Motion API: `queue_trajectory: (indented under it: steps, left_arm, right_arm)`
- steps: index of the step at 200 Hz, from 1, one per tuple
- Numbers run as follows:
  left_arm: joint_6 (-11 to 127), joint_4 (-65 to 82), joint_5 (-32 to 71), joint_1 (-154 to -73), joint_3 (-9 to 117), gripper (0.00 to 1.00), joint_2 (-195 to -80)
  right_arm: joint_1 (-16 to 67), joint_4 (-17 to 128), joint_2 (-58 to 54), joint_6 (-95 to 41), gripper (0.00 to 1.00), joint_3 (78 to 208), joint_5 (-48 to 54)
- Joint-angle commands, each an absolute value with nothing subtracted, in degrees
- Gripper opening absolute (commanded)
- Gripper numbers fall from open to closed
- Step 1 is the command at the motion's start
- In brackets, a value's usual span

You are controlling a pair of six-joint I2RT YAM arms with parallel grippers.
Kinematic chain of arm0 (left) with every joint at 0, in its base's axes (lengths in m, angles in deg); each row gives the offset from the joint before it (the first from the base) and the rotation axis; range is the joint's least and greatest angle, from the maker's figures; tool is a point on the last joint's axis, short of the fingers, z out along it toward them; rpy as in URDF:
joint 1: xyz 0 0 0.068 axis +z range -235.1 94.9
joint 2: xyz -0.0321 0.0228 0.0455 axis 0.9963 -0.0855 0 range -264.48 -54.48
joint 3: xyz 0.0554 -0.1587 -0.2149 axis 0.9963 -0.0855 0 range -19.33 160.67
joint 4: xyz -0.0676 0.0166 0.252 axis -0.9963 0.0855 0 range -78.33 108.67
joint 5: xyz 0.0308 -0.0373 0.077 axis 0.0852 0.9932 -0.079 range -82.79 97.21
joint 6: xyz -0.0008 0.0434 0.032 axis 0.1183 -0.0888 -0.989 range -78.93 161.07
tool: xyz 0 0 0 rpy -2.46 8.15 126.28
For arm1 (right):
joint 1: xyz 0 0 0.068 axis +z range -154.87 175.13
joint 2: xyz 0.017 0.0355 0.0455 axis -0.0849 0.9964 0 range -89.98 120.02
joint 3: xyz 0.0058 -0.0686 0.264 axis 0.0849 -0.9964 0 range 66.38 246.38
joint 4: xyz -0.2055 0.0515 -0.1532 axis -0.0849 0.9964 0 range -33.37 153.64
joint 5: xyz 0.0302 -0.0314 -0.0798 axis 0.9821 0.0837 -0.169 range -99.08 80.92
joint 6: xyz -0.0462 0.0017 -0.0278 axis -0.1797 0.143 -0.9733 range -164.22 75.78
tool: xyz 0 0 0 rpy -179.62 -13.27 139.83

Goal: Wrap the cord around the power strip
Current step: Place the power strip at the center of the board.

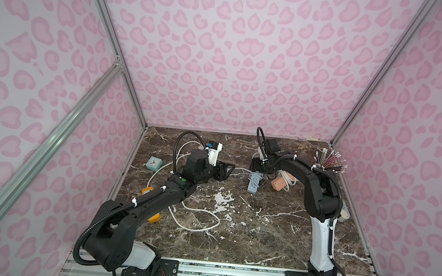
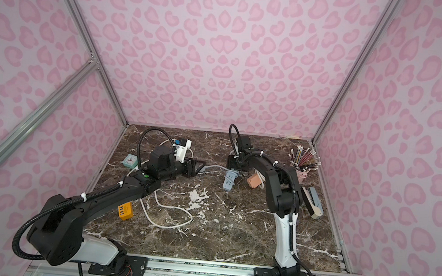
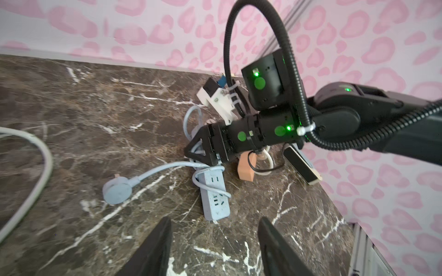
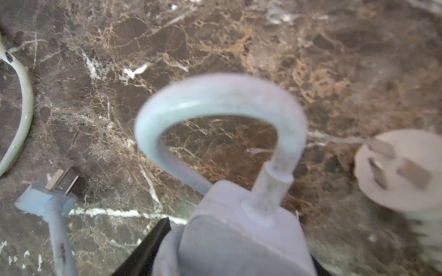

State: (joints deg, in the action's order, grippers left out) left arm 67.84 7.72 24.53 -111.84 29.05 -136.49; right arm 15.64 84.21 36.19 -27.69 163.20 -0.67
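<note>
The blue power strip (image 3: 215, 198) lies on the marble table (image 3: 95, 107), with loops of its cord (image 3: 165, 168) across it; the right pincer (image 3: 198, 153) clamps the strip's cord end; the left pincer (image 3: 215, 229) hangs partly open and empty nearby; the plug (image 3: 117, 191) lies loose beside the strip.

no legible text, faint print on cord (image 4: 60, 251) blurred

Soft even light; wide-angle edge distortion; blurry right wrist close-up.
</note>
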Motion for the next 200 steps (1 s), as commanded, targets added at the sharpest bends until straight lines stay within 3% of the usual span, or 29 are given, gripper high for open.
queue_trajectory:
  steps: [1,28,108,150,200]
  left_arm:
    - [65.27,13.05,20.35,-110.99,30.71,0.59,-134.58]
    - [65.11,15.32,19.47,-109.26,30.68,0.58,-132.14]
    - [65.60,21.73,16.29,-103.49,30.94,0.57,-130.24]
    - [64.44,25.72,11.68,-97.64,31.79,0.58,-132.32]
    - [70.33,27.91,12.49,-83.86,28.14,0.58,-132.79]
  right_arm:
    - [16.60,87.23,37.13,-29.12,0.67,165.16,-4.89]
    - [17.01,87.88,36.24,-28.95,0.81,166.07,-4.99]
    - [16.51,90.43,31.93,-27.61,0.97,170.10,-4.30]
    - [16.30,91.37,29.32,-27.62,0.97,170.29,-8.27]
    - [20.39,83.33,21.00,-27.43,0.96,160.95,-12.21]
